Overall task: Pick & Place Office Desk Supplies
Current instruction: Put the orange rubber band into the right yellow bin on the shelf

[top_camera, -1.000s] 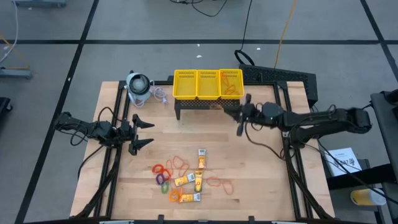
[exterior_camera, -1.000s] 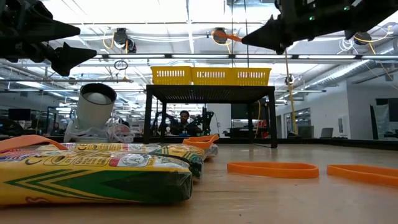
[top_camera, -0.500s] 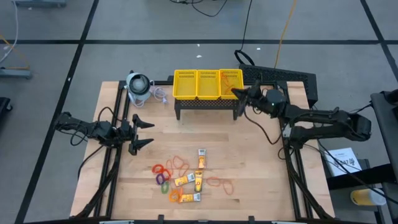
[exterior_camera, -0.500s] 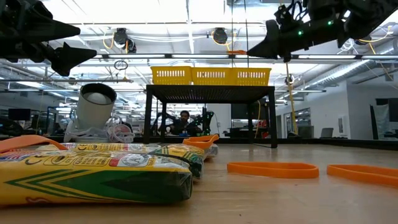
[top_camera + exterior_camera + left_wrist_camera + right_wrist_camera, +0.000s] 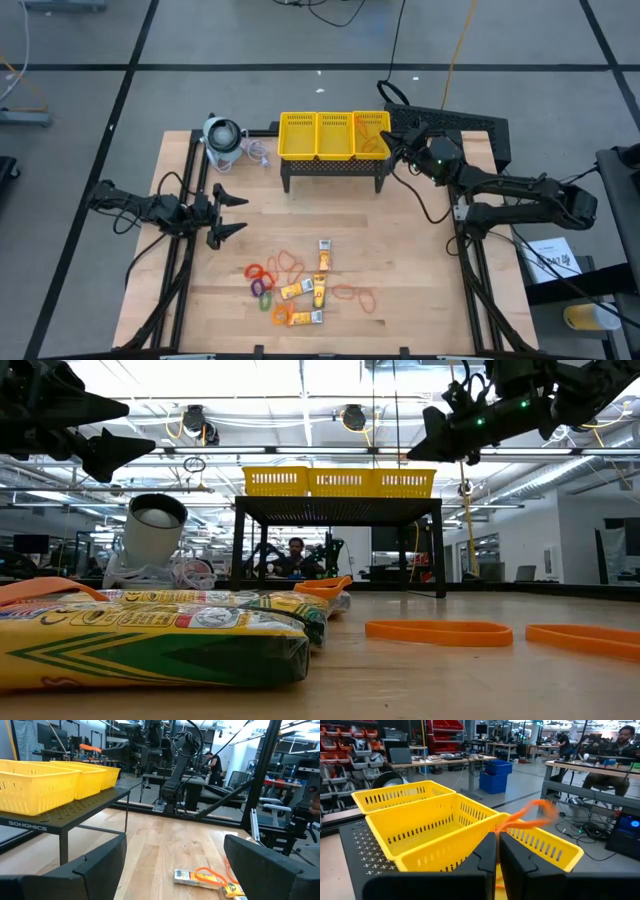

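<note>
The light wooden counter (image 5: 420, 270) carries a yellow mesh three-compartment basket (image 5: 334, 136) on a black perforated stand (image 5: 333, 172); the right tool (image 5: 392, 143) hovers at the basket's right compartment, closed on a thin orange rubber-band loop (image 5: 532, 817) hanging above that compartment; the left tool (image 5: 226, 214) waits, fully open, over the counter's left side; remaining loops, yellow-orange packets (image 5: 310, 291) and coloured rings (image 5: 262, 285) lie clustered near the front edge.
</note>
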You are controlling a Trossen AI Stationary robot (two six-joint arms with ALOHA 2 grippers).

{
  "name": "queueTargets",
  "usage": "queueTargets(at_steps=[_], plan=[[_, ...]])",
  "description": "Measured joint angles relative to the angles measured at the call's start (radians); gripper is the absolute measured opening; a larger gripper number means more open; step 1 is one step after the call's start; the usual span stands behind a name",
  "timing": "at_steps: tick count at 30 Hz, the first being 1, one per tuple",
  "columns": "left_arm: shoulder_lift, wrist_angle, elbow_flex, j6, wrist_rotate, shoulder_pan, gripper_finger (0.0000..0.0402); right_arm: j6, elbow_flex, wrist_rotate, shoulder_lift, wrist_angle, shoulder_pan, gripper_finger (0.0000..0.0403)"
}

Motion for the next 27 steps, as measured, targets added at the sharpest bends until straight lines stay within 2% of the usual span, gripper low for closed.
queueTargets(at_steps=[5, 14, 16, 19, 24, 27], plan=[[0.000, 0.000, 0.000, 0.000, 0.000, 0.000, 0.0340, 0.000, 0.000, -0.003, 0.000, 0.000, 0.000, 0.0038], [0.000, 0.000, 0.000, 0.000, 0.000, 0.000, 0.0340, 0.086, 0.001, -0.006, 0.000, -0.019, 0.003, 0.0142], [0.000, 0.000, 0.000, 0.000, 0.000, 0.000, 0.0340, 0.091, 0.001, -0.040, 0.000, -0.017, 0.005, 0.0158], [0.000, 0.000, 0.000, 0.000, 0.000, 0.000, 0.0340, 0.108, 0.001, -0.171, -0.003, -0.007, 0.009, 0.0176], [0.000, 0.000, 0.000, 0.000, 0.000, 0.000, 0.0340, 0.204, 0.001, -0.498, -0.003, 0.072, 0.054, 0.0186], [0.000, 0.000, 0.000, 0.000, 0.000, 0.000, 0.0340, 0.258, 0.001, -0.657, -0.003, 0.130, 0.115, 0.0187]])
